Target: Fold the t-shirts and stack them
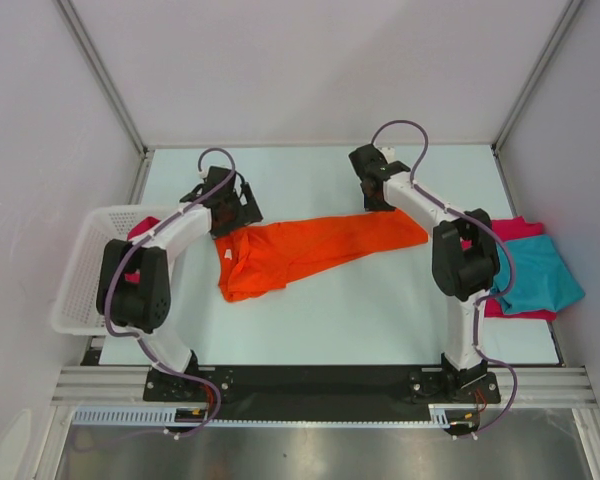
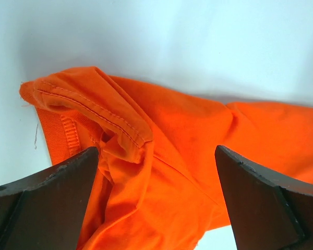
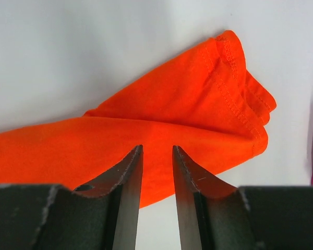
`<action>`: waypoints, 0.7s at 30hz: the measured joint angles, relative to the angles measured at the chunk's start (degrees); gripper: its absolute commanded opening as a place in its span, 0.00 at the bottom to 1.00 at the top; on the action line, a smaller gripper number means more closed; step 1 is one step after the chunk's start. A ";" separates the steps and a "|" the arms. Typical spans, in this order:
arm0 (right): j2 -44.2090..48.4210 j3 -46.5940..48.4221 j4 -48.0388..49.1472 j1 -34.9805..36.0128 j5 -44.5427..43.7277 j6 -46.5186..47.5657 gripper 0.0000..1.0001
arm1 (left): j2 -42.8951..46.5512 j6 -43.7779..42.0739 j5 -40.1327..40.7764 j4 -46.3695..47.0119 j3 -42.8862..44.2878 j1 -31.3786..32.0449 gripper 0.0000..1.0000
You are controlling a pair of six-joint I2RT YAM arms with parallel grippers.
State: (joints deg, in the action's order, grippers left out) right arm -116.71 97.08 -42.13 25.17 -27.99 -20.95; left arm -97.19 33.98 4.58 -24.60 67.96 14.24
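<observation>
A bright orange t-shirt (image 1: 310, 250) lies stretched out in a long crumpled band across the middle of the table. My left gripper (image 1: 235, 215) hovers over its bunched left end, jaws wide open. In the left wrist view the fingers straddle the orange cloth (image 2: 188, 135) and a folded hem, and the gripper (image 2: 156, 151) holds nothing. My right gripper (image 1: 378, 195) sits over the shirt's right end. In the right wrist view its gripper (image 3: 156, 148) shows a narrow gap, open, above the orange cloth (image 3: 161, 114). A teal t-shirt (image 1: 540, 275) lies on a crimson t-shirt (image 1: 515, 228) at the right.
A white mesh basket (image 1: 80, 270) stands at the table's left edge with a bit of crimson cloth (image 1: 143, 228) showing in it. Metal frame posts and white walls close in the table at the back and sides.
</observation>
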 measured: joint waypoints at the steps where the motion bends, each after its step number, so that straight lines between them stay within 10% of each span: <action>1: 0.04 0.00 -0.04 0.00 0.00 0.02 0.34 | -0.24 0.00 0.09 -0.02 0.00 0.00 0.91; 4: 0.42 0.00 -0.02 -0.02 -0.07 0.02 0.34 | -1.79 -0.02 0.26 -0.33 0.00 0.00 0.76; 8: 1.53 -0.07 -0.02 -0.02 -0.28 0.04 0.33 | -2.69 -0.15 0.15 -0.44 -0.02 0.00 0.00; 21: 2.95 -3.28 0.09 0.00 -1.09 0.00 0.32 | -0.81 -1.01 1.77 -2.32 -3.08 0.00 0.00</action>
State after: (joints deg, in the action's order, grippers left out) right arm -113.75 93.80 -42.04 25.17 -29.08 -20.95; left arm -98.00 32.97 6.35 -26.92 64.88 14.24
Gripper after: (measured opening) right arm 0.325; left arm 0.011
